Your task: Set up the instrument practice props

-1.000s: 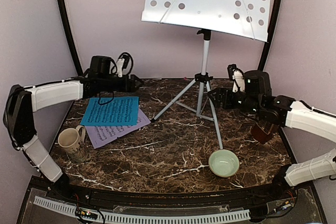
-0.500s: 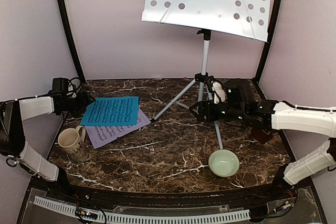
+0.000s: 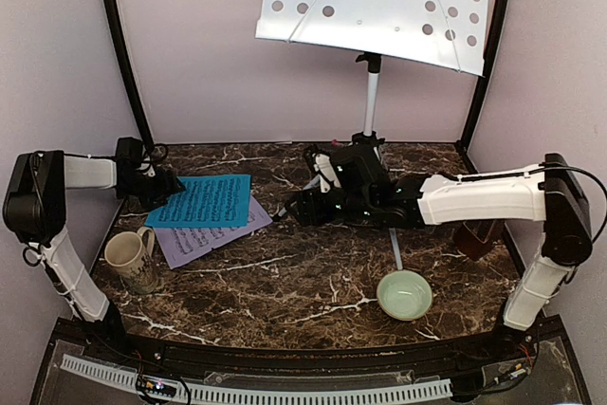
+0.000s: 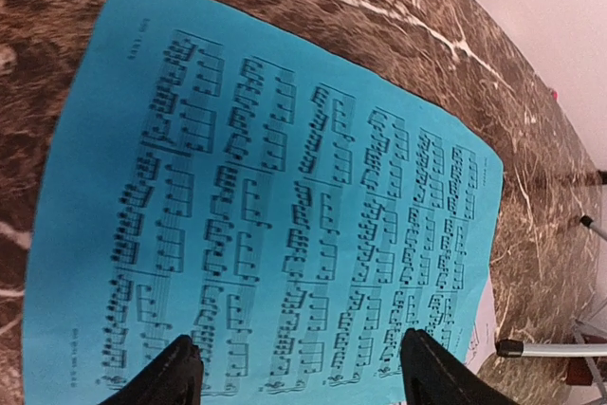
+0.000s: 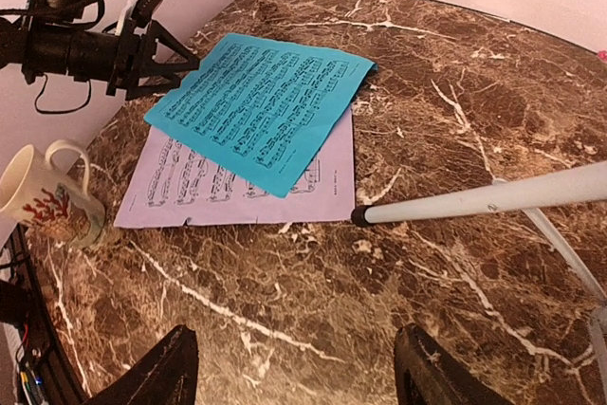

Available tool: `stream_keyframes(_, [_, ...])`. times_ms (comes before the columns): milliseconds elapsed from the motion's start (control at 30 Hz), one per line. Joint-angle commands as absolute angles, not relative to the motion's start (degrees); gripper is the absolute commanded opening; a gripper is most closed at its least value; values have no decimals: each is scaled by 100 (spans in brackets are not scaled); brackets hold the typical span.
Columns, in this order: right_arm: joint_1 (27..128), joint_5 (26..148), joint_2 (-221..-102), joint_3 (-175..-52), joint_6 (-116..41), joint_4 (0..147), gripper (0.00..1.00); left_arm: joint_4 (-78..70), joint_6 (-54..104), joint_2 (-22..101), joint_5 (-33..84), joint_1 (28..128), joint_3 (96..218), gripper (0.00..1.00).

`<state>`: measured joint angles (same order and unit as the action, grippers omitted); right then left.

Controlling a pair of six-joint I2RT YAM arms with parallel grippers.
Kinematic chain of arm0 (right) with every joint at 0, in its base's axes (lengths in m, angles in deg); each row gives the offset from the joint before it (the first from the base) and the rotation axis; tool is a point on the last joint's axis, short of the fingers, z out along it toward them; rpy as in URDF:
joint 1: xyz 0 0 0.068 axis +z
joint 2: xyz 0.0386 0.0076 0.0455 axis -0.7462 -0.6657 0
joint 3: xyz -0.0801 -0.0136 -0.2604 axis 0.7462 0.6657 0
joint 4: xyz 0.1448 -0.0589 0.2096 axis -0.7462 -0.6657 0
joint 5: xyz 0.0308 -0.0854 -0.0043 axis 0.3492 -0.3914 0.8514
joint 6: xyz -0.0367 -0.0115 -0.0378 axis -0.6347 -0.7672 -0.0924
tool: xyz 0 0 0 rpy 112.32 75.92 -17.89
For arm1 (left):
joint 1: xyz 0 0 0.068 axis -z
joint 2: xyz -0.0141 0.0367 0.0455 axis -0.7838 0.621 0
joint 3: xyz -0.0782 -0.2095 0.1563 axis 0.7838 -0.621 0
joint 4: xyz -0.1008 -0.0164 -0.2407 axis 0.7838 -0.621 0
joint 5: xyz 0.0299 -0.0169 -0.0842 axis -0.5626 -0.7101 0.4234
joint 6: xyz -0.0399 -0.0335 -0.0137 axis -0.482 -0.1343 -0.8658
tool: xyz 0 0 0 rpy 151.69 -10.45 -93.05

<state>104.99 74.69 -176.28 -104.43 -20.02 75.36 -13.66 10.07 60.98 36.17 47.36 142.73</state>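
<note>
The silver-white music stand [image 3: 372, 92] stands at the back with its perforated desk [image 3: 379, 2] bare. The blue music sheet [image 3: 201, 201] lies across the lilac music sheet [image 3: 204, 234] at the table's left. My left gripper [image 3: 171, 182] hovers low at the blue sheet's left edge, open, and the blue sheet [image 4: 275, 196] fills its wrist view under the open gripper [image 4: 299, 372]. My right gripper [image 3: 292, 208] reaches left past the stand's legs, open over bare marble [image 5: 299, 377], short of the lilac sheet [image 5: 228, 187]. The reddish-brown metronome [image 3: 477, 237] is partly hidden behind the right arm.
A beige mug [image 3: 128, 258] stands at the front left, close to the sheets. A pale green bowl [image 3: 405, 294] sits at the front right. A tripod leg [image 5: 484, 198] ends just right of the lilac sheet. Black frame posts stand at the table's back corners.
My left arm dropped from the back left down to the blue sheet's left edge. My right arm swung left from the right side, past the stand's legs, and its jaws narrowed a little.
</note>
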Motion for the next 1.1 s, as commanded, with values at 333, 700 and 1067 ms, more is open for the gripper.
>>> stream_keyframes(333, [10653,7579,-19359,-12289,-1283,7701,71,-2261,2115,7719,3294,5249,16527,76])
stream_keyframes(700, [10635,7571,-19208,-11742,-1104,7850,69,-3039,2819,8190,2817,6202,16648,75])
stream_keyframes(1067, [10574,7618,-18931,-11108,-946,7989,63,-2458,2710,7360,2905,7138,14667,61])
